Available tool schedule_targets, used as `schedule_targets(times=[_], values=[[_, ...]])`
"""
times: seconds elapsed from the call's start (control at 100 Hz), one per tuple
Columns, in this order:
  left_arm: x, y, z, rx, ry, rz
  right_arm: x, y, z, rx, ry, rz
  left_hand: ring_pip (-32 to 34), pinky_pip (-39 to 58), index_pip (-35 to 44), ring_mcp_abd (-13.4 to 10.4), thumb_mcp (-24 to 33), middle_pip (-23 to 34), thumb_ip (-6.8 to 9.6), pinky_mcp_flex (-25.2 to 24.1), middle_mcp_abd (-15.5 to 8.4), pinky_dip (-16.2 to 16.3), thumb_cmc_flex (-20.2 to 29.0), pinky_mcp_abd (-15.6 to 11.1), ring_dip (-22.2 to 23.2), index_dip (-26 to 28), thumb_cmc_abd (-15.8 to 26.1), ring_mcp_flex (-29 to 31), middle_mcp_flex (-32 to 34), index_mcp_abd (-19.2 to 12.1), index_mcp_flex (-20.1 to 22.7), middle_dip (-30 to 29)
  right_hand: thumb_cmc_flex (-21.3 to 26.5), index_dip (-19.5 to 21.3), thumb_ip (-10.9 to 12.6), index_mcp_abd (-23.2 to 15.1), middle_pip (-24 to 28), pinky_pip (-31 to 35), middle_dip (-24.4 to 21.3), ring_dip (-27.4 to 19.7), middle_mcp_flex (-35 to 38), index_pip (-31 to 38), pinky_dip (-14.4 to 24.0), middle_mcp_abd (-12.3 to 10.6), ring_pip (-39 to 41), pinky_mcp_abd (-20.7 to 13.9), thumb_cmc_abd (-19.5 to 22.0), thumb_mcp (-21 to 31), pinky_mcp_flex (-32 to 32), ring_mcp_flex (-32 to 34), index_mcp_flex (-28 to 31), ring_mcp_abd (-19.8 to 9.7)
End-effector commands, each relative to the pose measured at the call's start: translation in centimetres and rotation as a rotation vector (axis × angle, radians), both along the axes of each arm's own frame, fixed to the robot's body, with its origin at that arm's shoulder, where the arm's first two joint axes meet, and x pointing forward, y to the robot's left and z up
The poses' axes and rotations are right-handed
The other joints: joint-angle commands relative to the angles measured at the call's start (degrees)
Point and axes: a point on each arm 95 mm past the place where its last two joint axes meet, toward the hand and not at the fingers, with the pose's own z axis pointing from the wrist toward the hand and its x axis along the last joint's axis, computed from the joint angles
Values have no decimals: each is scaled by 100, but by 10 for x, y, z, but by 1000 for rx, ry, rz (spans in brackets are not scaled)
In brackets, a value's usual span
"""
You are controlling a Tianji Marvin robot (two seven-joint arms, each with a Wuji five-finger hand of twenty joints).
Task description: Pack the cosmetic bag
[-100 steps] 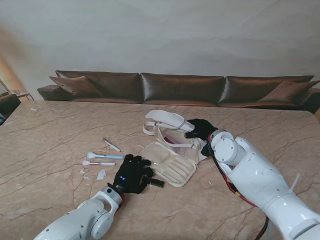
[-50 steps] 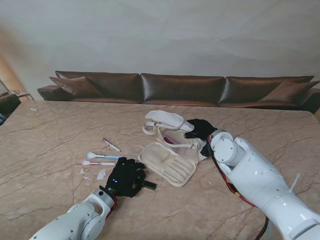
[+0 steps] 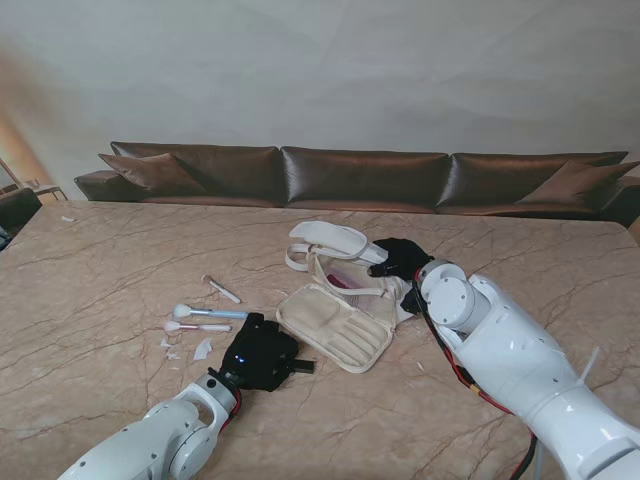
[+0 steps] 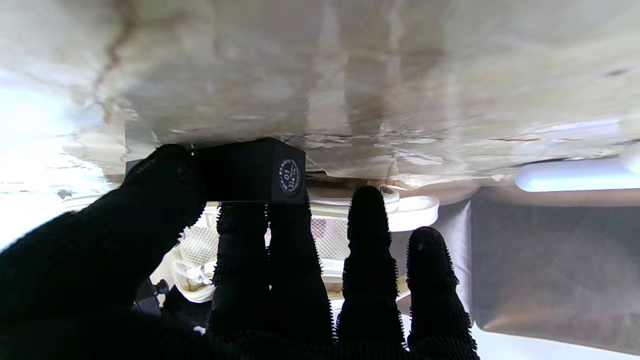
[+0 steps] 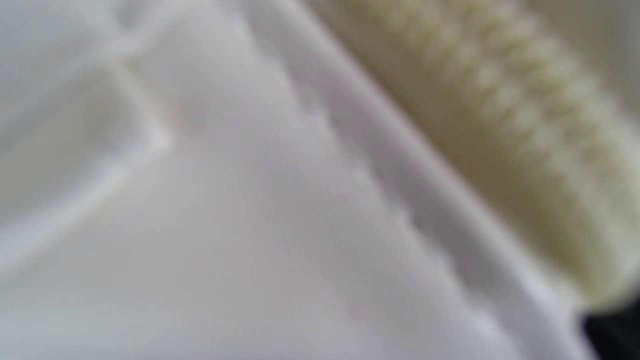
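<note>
The cream cosmetics bag (image 3: 345,285) lies open mid-table, its brush-slot flap (image 3: 335,328) folded out toward me and its white lid (image 3: 330,238) tipped back. My left hand (image 3: 258,352) is just left of the flap, shut on a small black box (image 3: 303,367) whose end pokes out toward the bag. In the left wrist view the black box (image 4: 255,170) sits pinched between thumb and fingers (image 4: 295,260), close over the table. My right hand (image 3: 400,258) grips the bag's far right rim. The right wrist view is a blurred close-up of the bag's fabric and its zipper (image 5: 515,115).
Two makeup brushes (image 3: 208,312) (image 3: 197,326) and a short white stick (image 3: 222,290) lie left of my left hand, with small white scraps (image 3: 203,348) nearby. A brown sofa (image 3: 360,175) runs along the table's far edge.
My left hand's spread fingers have closed around the black box and drawn it slightly back toward me and left. The right hand and the bag have stayed put.
</note>
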Motion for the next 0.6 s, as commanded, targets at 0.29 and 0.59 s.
schedule_targets(times=[0.29,0.59], values=[[-1,12,8,-19,-50,38,-5,7,-9,11,24,27,287,363,37,-207,125,-430,22,235,-192,13,904,-83,308,630,155,567,1406,-1303,370,803,645,133,57,-685,226,217,63,89,200,530,3,-100,398,14,391,181,98,438,374,-119],[28,-4,60,-68,-181,39,-5,8,-7,24,31,37,247,373,-5,-271,70,-464,1,239,-273,-10,895,-95,322,695,219,551,1386,-1372,324,921,655,130,60,-685,222,217,66,89,198,518,4,-91,399,14,394,173,98,438,364,-107]])
